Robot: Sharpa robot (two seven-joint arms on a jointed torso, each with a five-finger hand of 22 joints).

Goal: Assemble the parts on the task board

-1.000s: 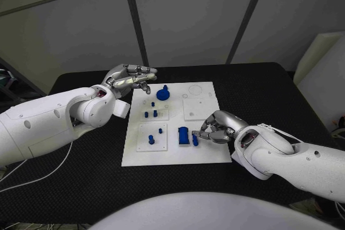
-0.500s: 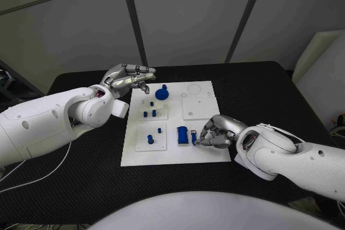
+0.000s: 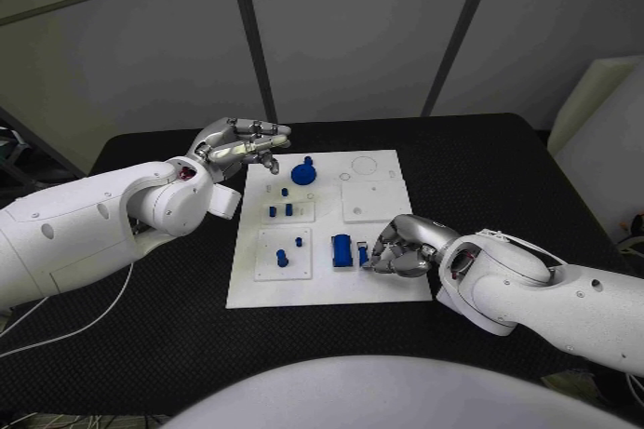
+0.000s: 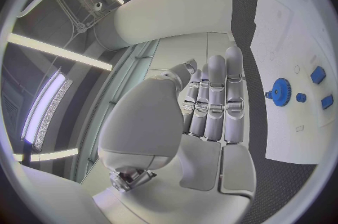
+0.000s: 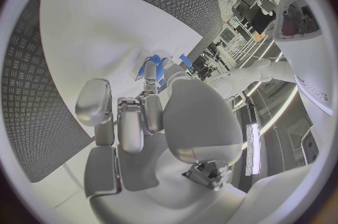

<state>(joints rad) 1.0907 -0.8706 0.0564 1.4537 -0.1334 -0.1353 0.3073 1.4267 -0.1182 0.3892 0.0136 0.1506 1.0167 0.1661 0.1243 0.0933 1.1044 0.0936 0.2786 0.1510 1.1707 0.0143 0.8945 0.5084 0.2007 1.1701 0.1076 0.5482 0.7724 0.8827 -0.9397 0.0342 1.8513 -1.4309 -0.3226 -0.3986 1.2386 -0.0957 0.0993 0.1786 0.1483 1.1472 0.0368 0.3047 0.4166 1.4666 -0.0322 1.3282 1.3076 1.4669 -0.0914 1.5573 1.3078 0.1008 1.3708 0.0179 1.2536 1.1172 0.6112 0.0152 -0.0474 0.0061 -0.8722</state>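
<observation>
The right hand (image 3: 403,248) pinches a small blue peg (image 3: 362,254) at the white board's (image 3: 382,294) near edge, beside one blue cylinder (image 3: 342,250); the left hand (image 3: 242,142) hovers empty, fingers loosely spread, near one round knob (image 3: 303,175).

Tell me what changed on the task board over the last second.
The right hand drew back toward the board's near edge and curled its fingers over the small blue peg beside the blue cylinder; whether it grips the peg is unclear. The left hand stayed raised near the blue gear, holding nothing. The other parts on the task board kept their places.
</observation>
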